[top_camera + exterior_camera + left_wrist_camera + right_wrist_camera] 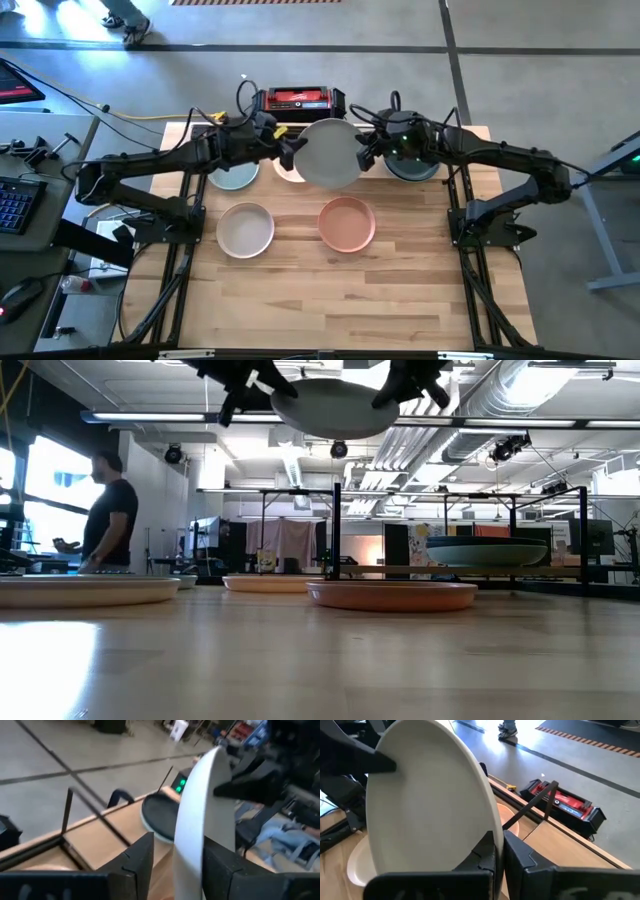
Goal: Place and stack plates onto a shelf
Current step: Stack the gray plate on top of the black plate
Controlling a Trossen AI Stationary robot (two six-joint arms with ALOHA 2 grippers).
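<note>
Both grippers are at a pale grey-green plate (328,152) raised high over the left end of the shelf (337,530). My right gripper (499,836) is shut on its right rim. My left gripper (177,845) is open, one finger on each side of the left rim; I cannot tell if either touches. A cream plate (245,228) and a terracotta plate (347,222) rest on their bases on the table. On the shelf sit a pale green plate (235,178) and a dark one (500,550). My right gripper pinches the plate's rim (496,827) on its right side, one finger on the upper face and one underneath. The fingers come in slanting down from the table's right. The plate is lifted clear and sits about level (335,407), high above the table.
A red-and-black box (300,100) stands just beyond the table's far edge. A person (110,520) stands in the room at the left. A desk with a keyboard (15,200) is left of the table. The table's near half (330,300) is bare wood.
</note>
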